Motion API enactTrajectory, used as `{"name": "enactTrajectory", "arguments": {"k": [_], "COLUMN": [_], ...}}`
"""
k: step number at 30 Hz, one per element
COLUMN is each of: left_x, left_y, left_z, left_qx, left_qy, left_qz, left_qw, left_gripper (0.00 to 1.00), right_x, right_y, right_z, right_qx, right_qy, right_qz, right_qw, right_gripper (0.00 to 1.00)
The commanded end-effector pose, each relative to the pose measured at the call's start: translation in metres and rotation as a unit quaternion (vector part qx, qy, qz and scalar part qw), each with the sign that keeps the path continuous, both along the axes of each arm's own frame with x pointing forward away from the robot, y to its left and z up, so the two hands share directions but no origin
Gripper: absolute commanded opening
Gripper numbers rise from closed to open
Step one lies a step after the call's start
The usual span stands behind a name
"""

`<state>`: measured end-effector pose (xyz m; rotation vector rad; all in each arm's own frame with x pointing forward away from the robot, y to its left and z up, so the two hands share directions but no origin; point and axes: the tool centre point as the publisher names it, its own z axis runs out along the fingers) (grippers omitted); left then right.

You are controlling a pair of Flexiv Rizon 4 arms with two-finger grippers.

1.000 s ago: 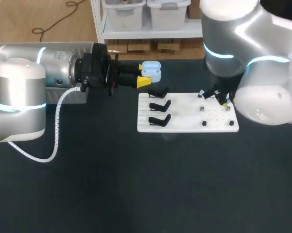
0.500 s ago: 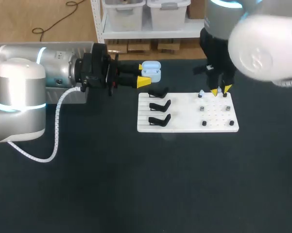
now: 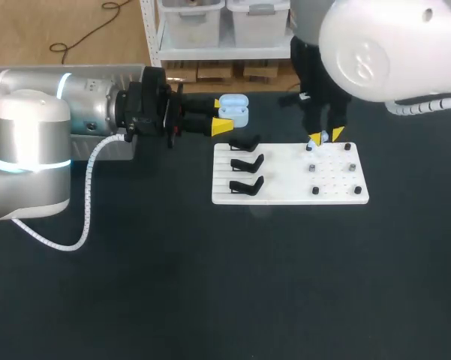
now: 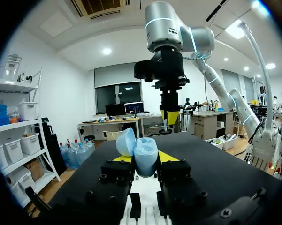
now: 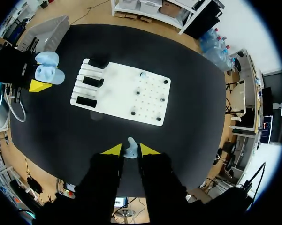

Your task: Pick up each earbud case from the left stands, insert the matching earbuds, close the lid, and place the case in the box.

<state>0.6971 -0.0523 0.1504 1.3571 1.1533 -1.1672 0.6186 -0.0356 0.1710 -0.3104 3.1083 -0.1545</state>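
Note:
A light blue earbud case point(image 3: 233, 109) with its lid up hangs above the table behind the white board point(image 3: 285, 196), and my left gripper point(image 3: 220, 116) is shut on its body. In the left wrist view the case point(image 4: 144, 155) sits between the yellow tips, its lid point(image 4: 125, 141) tilted to one side. My right gripper point(image 3: 326, 136) hovers over the board's far right part, shut on a small light blue earbud point(image 5: 130, 149). Another pale earbud point(image 5: 141, 74) stands on the board. Three black stands point(image 3: 246, 163) on the board's left side hold nothing.
Small dark pegs point(image 3: 314, 167) dot the right half of the board. A grey box point(image 5: 49, 29) sits at the table's far left, mostly behind my left arm in the head view. Dark tabletop surrounds the board.
My right arm has swung from the board's right edge toward its far middle, carrying the earbud. The left arm and the case have stayed put.

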Motion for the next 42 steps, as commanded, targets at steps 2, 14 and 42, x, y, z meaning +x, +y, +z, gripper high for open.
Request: {"name": "enactTrajectory", "arguments": {"k": [2,14,42], "left_x": [0.0,-0.008,-0.02], "left_y": [-0.001,-0.009,-0.018], "left_z": [-0.001,-0.003,-0.013], "left_qx": [-0.002,-0.007,-0.016], "left_qy": [-0.003,-0.007,0.001], "left_qz": [-0.002,-0.021,-0.031], "left_qw": [1.0,1.0,0.999], "left_gripper": [0.0,0.0,0.0], "right_x": [-0.002,0.005,0.017], "right_y": [-0.001,0.031,0.053], "right_z": [0.0,0.02,0.034], "right_qx": [0.001,0.006,0.033], "right_qy": [-0.003,0.006,0.074], "right_qz": [-0.001,-0.017,-0.19], "right_qw": [1.0,1.0,0.978], "right_gripper": [0.0,0.0,0.0]}}
